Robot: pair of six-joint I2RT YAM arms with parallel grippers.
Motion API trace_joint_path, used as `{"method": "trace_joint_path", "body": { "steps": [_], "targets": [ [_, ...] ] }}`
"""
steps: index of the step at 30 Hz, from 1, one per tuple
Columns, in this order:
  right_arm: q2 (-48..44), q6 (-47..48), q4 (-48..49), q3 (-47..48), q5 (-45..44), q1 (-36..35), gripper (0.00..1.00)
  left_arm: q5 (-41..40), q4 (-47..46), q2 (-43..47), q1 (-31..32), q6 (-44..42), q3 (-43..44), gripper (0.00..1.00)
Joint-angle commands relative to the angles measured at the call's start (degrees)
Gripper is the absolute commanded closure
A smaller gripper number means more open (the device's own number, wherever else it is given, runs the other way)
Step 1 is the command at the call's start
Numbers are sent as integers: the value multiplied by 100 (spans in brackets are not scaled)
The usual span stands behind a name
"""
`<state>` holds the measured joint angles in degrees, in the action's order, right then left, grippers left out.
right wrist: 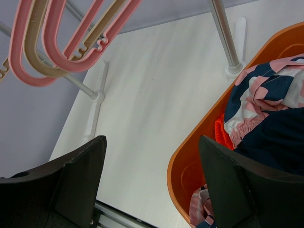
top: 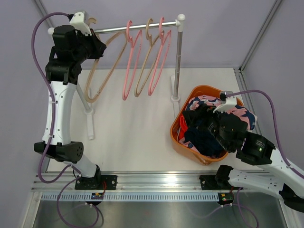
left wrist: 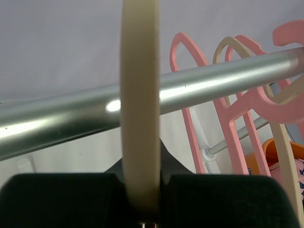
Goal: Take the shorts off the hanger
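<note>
Shorts [top: 205, 138]: heaped in orange basket [top: 176, 140] at table's right edge, beside rack post; navy, pink-patterned and orange fabric showing. Bare table [top: 133, 142] betw. basket and rack feet.
R gripper [right wrist: 152, 183]: jaws wide, over basket rim.
L gripper [left wrist: 140, 194]: pinched on beige hanger [left wrist: 139, 95] at rail [left wrist: 213, 80]; grip clear in wrist cam only.

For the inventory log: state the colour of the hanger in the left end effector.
Cream-beige. The hanger shows best in the left wrist view.
</note>
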<state>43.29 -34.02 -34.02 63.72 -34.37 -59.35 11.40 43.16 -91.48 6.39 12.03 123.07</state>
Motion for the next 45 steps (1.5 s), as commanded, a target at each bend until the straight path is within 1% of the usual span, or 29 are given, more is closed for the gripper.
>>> {"method": "trace_joint_path", "body": {
  "steps": [1,6,17,22,29,30,36,39,40,42,43,45],
  "targets": [
    [66,106,264,175,79,3,14,161,-440,-124,-33,115,200,100],
    [118,71,273,149,132,3,13,-41,-545,-124,-33,229,-185,100],
    [206,27,343,96,290,3,13,-85,-721,192,-24,317,-889,100],
    [215,36,361,96,308,3,12,-59,-809,368,2,247,-1021,97],
    [233,27,379,88,343,3,11,-50,-774,464,29,168,-951,82],
    [224,36,387,88,343,-6,11,-50,-774,473,29,168,-951,78],
    [206,45,361,79,343,3,11,-41,-739,640,64,133,-942,69],
    [206,36,379,61,352,3,11,-94,-651,789,160,54,-907,55],
    [198,45,387,35,335,-6,10,-111,-598,825,204,19,-872,47],
    [189,62,396,35,326,-6,10,-287,-431,965,361,-95,-758,40],
    [180,80,405,17,317,3,10,-392,-396,1035,406,-139,-749,32],
    [171,106,449,8,308,3,9,-524,-326,1254,538,-166,-784,26]
  ]
}}
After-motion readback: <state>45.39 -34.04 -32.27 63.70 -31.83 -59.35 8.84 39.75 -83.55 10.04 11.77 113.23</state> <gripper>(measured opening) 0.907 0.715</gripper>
